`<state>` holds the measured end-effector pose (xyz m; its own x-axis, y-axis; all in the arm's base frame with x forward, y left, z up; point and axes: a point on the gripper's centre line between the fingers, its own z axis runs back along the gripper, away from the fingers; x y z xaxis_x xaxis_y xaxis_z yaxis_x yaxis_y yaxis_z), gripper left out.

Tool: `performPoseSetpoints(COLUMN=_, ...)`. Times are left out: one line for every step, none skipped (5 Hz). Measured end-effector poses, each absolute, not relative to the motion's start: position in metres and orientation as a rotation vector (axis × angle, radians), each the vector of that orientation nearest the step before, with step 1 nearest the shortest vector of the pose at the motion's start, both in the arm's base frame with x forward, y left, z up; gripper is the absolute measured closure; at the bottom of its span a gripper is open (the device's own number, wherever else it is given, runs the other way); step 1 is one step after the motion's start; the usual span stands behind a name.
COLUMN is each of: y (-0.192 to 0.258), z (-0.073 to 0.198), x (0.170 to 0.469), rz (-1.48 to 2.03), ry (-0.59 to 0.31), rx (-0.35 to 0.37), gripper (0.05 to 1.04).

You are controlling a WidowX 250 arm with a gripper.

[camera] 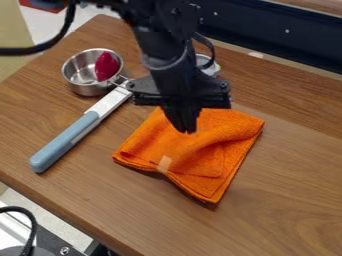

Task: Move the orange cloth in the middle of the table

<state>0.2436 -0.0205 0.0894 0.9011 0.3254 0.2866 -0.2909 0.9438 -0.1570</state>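
The black gripper points down over the upper middle part of the orange cloth, and its lower end overlaps the cloth in the camera view. Whether it touches or holds the fabric, I cannot tell. Folded in layers, the cloth lies on the wooden table right of the view's middle, with a raised fold below and right of the gripper. A small pale tag sits near the cloth's lower left edge. The arm hides part of the cloth's upper edge.
A metal pot with a dark red object inside stands at the upper left. The blue-grey handle of a separate utensil beside it extends toward the lower left. Behind the arm is a can-like metallic object. A dark blue panel borders the table's far side.
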Motion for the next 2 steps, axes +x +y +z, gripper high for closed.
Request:
performPoseSetpoints(y=-0.0227, z=0.0886, x=0.2415, rz=0.304, ry=-0.305, rx=-0.114, gripper=0.86)
performPoseSetpoints(y=-0.0272, z=0.0897, x=0.2345, rz=0.279, ry=-0.307, rx=-0.109, gripper=0.615)
